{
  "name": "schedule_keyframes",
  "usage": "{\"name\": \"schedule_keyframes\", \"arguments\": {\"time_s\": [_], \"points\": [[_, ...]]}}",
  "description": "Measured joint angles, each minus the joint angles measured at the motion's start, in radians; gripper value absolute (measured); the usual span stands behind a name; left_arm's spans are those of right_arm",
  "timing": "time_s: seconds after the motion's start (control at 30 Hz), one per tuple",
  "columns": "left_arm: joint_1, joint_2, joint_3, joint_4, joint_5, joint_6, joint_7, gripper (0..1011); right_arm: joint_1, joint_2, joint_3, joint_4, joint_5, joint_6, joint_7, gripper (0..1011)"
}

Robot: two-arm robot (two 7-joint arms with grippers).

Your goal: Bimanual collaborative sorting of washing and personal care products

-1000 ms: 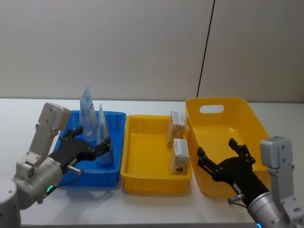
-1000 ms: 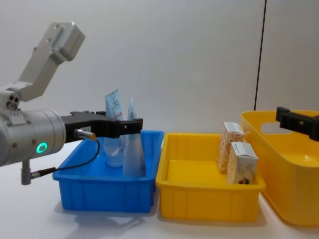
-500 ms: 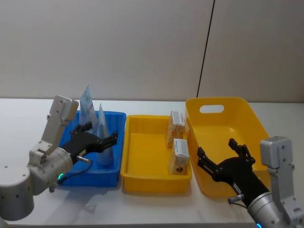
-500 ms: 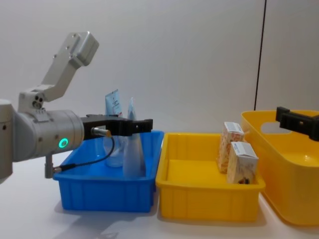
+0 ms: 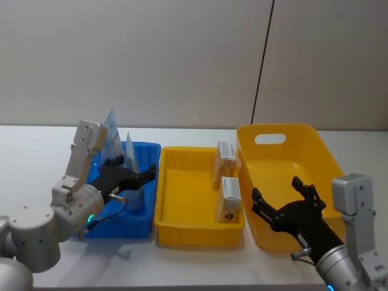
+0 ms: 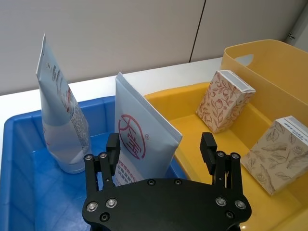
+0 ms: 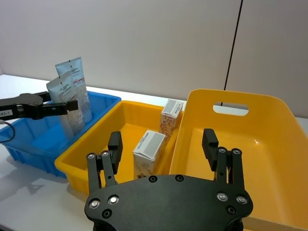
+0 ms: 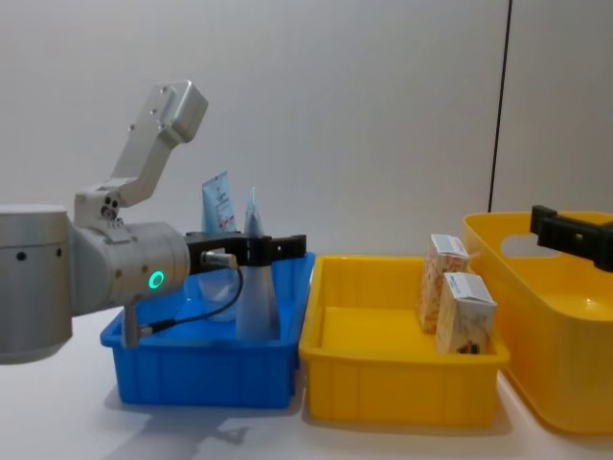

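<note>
- Work inside the blue rectangular plastic bin [image 8: 206, 379], at the left on the white worktop [image 5: 36, 151].
- Note the left claw [image 6: 160, 142], fingers wide apart and holding nothing, level at the nearer tall translucent pale-blue soft tube [image 6: 139, 120]; hard to tell whether already around it or just short of it.
- Centre this tube between the fingers, close gently on the fuller lower part, as probably soft and easy to bend, then lift straight up.
- Avoid brushing the farther pale-blue tube [image 6: 60, 110], upright just beside, and the bin's right wall.
- Mind the deep yellow plastic basket with a handle hole [image 8: 560, 374] at the right, and the shallow yellow plastic tray [image 8: 402, 393] between.
- Expect no trouble from the right claw [image 7: 162, 138], also wide and empty, hovering at the basket's near side.
- Spare the two small orange-and-cream speckled cartons [image 8: 443, 278], upright in the tray's right part.
</note>
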Motion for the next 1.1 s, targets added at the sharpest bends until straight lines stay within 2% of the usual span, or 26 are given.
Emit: {"name": "schedule_keyframes", "arguments": {"time_s": [0.2,0.4,0.53,0.63,0.73,0.77,0.97,1.03,1.07,1.1], "points": [[-0.023,-0.026,-0.004,0.055,0.001,-0.014,0.003,1001,0.0,0.0,0.0,0.0,0.0,0.0,0.0,1003],[-0.034,-0.038,-0.005,0.08,0.001,-0.02,0.005,999,0.0,0.0,0.0,0.0,0.0,0.0,0.0,1003],[-0.04,-0.044,-0.006,0.094,0.002,-0.024,0.006,945,0.0,0.0,0.0,0.0,0.0,0.0,0.0,1003],[-0.043,-0.048,-0.006,0.101,0.002,-0.026,0.006,834,0.0,0.0,0.0,0.0,0.0,0.0,0.0,1003],[-0.045,-0.05,-0.007,0.106,0.002,-0.027,0.006,782,0.0,0.0,0.0,0.0,0.0,0.0,0.0,1003],[-0.046,-0.051,-0.007,0.109,0.003,-0.027,0.007,718,0.0,0.0,0.0,0.0,0.0,0.0,0.0,1003],[-0.049,-0.054,-0.007,0.115,0.003,-0.029,0.007,560,0.0,0.0,0.0,0.0,0.0,0.0,0.0,1003],[-0.05,-0.055,-0.008,0.117,0.003,-0.029,0.008,475,0.0,0.0,0.0,0.0,0.0,0.0,0.0,1003],[-0.051,-0.056,-0.008,0.118,0.004,-0.03,0.008,475,0.0,0.0,0.0,0.0,0.0,0.0,0.0,1003],[-0.051,-0.056,-0.008,0.118,0.004,-0.03,0.008,413,0.0,0.0,0.0,0.0,0.0,0.0,0.0,1003]]}}
